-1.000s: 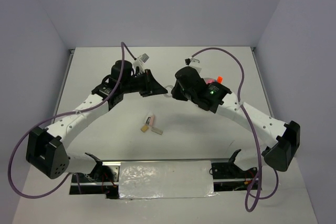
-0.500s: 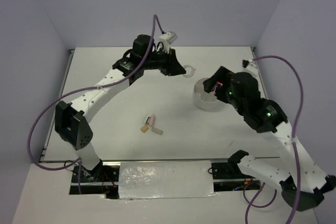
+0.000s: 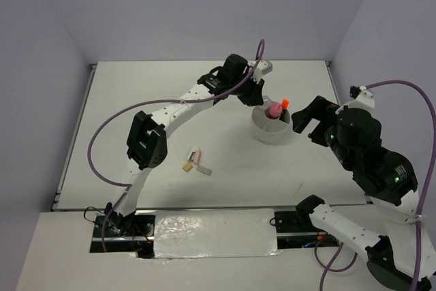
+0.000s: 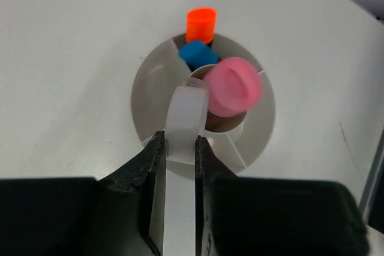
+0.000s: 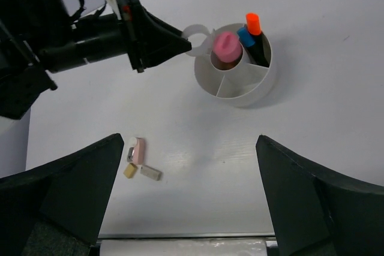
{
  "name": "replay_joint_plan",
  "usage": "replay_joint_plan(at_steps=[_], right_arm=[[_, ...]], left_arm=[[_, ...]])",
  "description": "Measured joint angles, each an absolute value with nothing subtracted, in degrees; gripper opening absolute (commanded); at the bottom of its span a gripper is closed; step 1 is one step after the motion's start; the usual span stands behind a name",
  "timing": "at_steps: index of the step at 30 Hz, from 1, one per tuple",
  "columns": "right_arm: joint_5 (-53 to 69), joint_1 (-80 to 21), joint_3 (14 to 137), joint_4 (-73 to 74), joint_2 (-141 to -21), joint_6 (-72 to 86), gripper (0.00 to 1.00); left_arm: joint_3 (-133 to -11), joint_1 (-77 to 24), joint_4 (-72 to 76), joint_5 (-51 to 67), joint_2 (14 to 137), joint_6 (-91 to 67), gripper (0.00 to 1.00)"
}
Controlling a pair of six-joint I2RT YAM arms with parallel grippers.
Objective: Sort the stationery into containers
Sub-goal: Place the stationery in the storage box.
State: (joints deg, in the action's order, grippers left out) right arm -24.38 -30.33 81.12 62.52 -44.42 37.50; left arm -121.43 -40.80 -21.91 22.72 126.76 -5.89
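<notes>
White table (image 3: 136, 90) bears tub (image 3: 270, 135); lavender walls (image 3: 204, 11) surround.

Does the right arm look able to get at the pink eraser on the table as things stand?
Probably yes. The right gripper is open and empty, the pink eraser lies on bare table with nothing over it, and the left gripper is away at the white tub holding the tape ring.

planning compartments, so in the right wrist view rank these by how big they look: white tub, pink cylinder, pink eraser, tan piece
1. white tub
2. pink cylinder, though mostly its top shows and it stands nearer the camera
3. pink eraser
4. tan piece, slightly smaller
</notes>
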Motion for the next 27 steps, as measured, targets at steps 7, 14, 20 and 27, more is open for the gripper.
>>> replay_joint_plan(at_steps=[7, 14, 20, 27], right_arm=[[-24.3, -30.3, 83.7, 65.3, -43.8, 34.3, 1.00], [-24.4, -30.3, 85.0, 66.6, -43.9, 32.2, 1.00], [-23.8, -30.3, 85.3, 66.7, -44.7, 31.0, 1.00], [-23.0, -30.3, 85.3, 66.6, -46.2, 30.3, 1.00]], left_arm=[[-124.2, -40.7, -21.1, 19.9, 131.9, -6.3, 0.05], [-122.6, -40.7, -16.7, 19.0, 131.7, -7.9, 0.06], [-123.7, -40.8, -15.5, 17.6, 132.5, -8.1, 0.13], [-123.6, -40.8, -14.5, 18.0, 132.9, -8.2, 0.30]])
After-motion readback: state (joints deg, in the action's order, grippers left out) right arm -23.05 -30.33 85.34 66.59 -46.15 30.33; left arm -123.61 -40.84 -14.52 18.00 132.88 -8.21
